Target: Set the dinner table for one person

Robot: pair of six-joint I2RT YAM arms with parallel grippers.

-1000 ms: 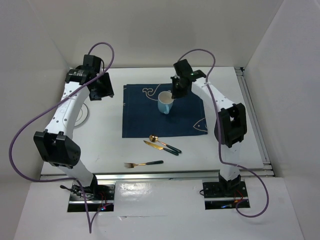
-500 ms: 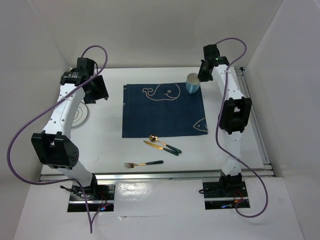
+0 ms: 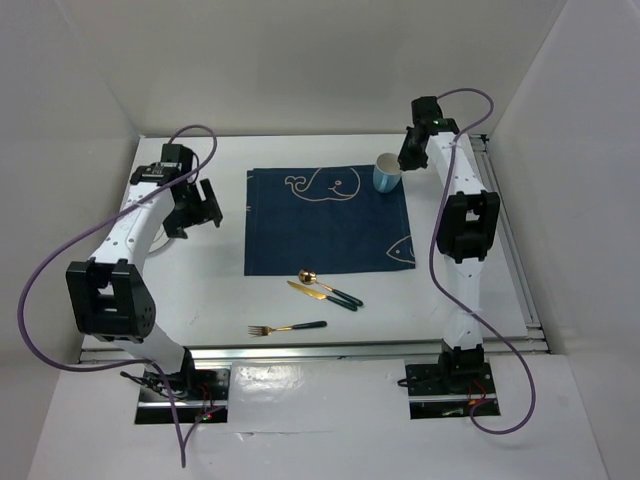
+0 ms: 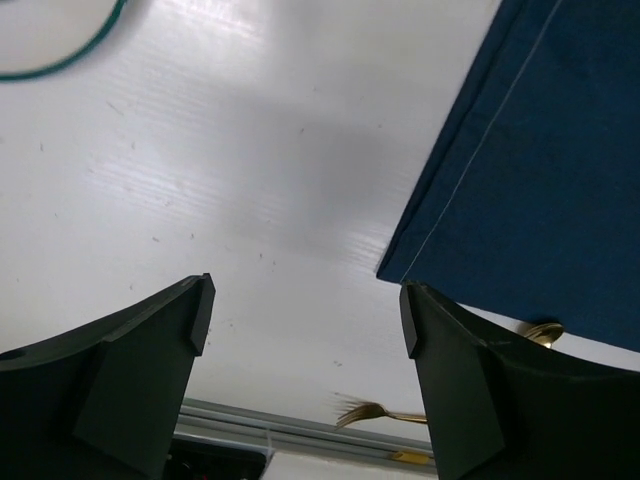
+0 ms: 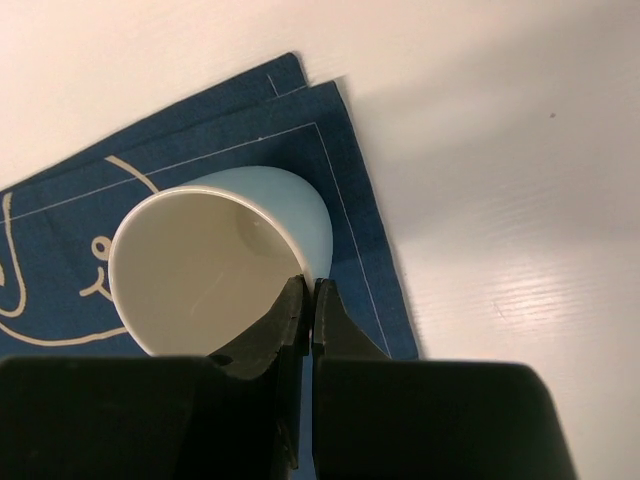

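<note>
Probably light, stiff, slick and breakable, so pinching the cup (image 5: 215,260) by its rim with right fingers (image 5: 335,335) at the mat (image 5: 200,130) corner; left fingers (image 4: 130,380) spread wide, empty.

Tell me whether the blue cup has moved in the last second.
Yes. The blue cup, pinched at its rim by the right gripper, went from near the middle of the navy placemat to its far right corner.

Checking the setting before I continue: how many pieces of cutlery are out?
3. A spoon and a knife lie side by side on the table at the placemat's near edge; a fork lies apart, nearer the front edge. None seems hidden.
</note>
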